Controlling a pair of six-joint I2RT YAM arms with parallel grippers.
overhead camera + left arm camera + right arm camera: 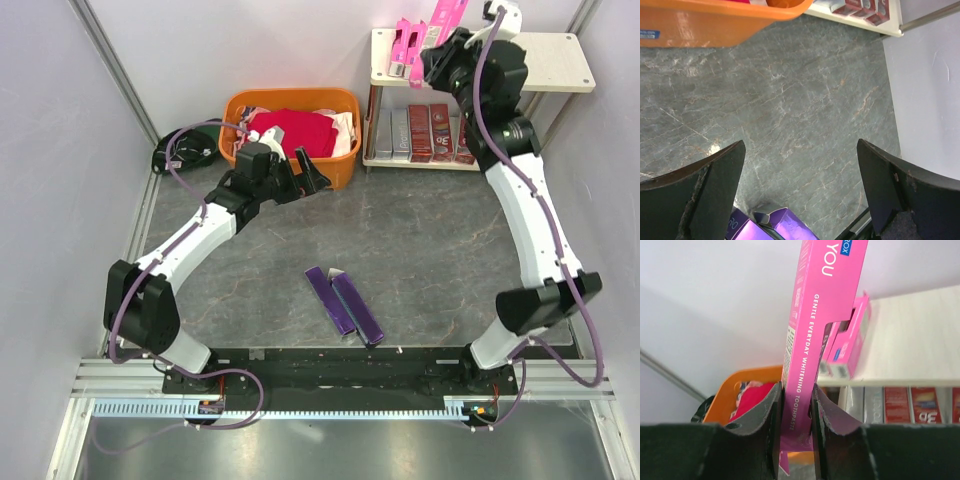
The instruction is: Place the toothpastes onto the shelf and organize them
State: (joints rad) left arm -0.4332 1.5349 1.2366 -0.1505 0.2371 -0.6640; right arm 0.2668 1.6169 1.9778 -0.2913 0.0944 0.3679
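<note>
Toothpaste boxes lie in three places. Seen from above, two purple toothpaste boxes [344, 305] lie flat on the grey table [430, 240] at about 6 o'clock, close to the arm bases. They lie side by side and touch along their long sides. Their far ends point to about 11 o'clock. In the left wrist view, the ends of these purple boxes [785, 226] show at the bottom edge.

Farther back, at about 10 o'clock, is the left pincer [312, 172]. Its two black fingers [715, 190] are spread wide apart and hold nothing. Only bare table shows between them.

Just behind it, at about 11 o'clock, stands the orange basket [345, 165]. A red cloth [295, 130] lies inside it.

At about 1 o'clock, against the back wall, stands the shelf [545, 60]. It has two pale boards. On the bottom board, silver-grey boxes [392, 132] stand on the left and dark red boxes [432, 132] stand right beside them. On the top board, at its left end, some pink boxes [404, 52] lie together. How many cannot be told.

The right pincer [436, 42] is up over that left end of the top board. It is clenched on a pink toothpaste box [812, 330]. The box stands almost straight up, tipped a little, and its bottom part sits between the fingers [771, 420]. The words "GENTLE EVERYDAY WHITENING TOOTHPASTE" run along its side.
</note>
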